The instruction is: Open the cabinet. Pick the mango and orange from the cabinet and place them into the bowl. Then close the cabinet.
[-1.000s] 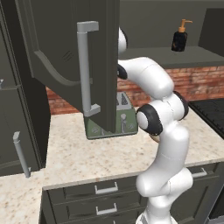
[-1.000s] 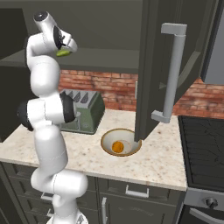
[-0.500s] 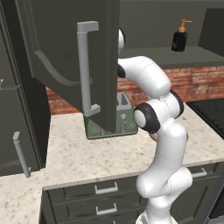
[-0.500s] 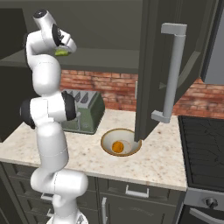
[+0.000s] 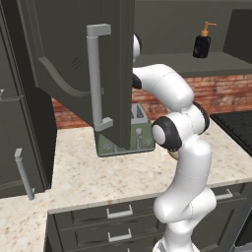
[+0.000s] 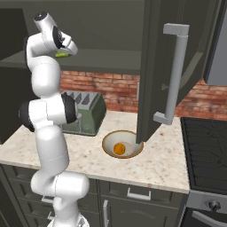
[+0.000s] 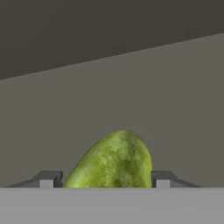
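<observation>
The cabinet stands open, its right door (image 6: pixel 155 66) swung out over the counter and its left door (image 5: pixel 64 54) swung out on the other side. My gripper (image 6: pixel 64 52) reaches onto the cabinet shelf. In the hand view the green-yellow mango (image 7: pixel 114 159) lies between the two fingertips of the gripper (image 7: pixel 107 180), which press on its sides; the mango (image 6: pixel 61 55) also shows as a green patch under the hand. The orange (image 6: pixel 119 148) rests in the cream bowl (image 6: pixel 106 141) on the counter below the right door.
A green toaster (image 6: pixel 86 113) stands against the brick wall left of the bowl. A dark soap bottle (image 5: pixel 202 42) sits on the cabinet shelf to the right. A stove (image 6: pixel 206 150) borders the counter's right end. Drawers run below the counter edge.
The jaws have narrowed onto the mango on the shelf. The arm has shifted slightly; the doors, bowl and orange stay where they were.
</observation>
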